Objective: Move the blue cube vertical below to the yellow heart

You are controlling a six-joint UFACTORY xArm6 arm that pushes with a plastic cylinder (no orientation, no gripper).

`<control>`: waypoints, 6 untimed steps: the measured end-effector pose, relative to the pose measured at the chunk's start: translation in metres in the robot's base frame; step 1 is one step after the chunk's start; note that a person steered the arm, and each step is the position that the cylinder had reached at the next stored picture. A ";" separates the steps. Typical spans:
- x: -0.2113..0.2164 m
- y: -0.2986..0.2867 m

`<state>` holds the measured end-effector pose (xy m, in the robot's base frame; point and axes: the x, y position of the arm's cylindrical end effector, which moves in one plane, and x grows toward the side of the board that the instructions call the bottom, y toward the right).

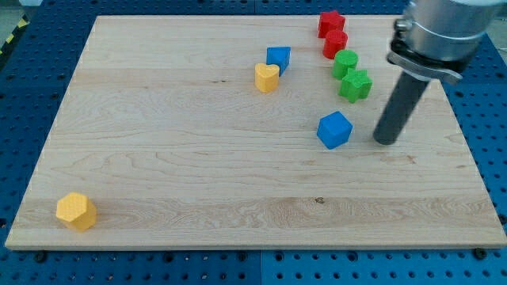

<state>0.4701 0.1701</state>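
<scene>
The blue cube (334, 130) lies right of the board's middle. The yellow heart (267, 77) lies up and to the left of it, touching a second blue block (278, 58) at its upper right. My tip (386, 141) rests on the board just right of the blue cube, a short gap apart from it. The dark rod rises from the tip toward the view's top right.
Two red blocks (331, 24) (335, 43) and two green blocks (345, 63) (355, 85) form a column above the blue cube. A yellow hexagonal block (76, 210) sits at the board's bottom left. The wooden board (198, 158) lies on a blue perforated table.
</scene>
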 end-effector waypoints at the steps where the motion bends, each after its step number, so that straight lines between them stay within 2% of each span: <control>1: -0.005 -0.026; 4: -0.005 -0.110; 6: 0.033 -0.124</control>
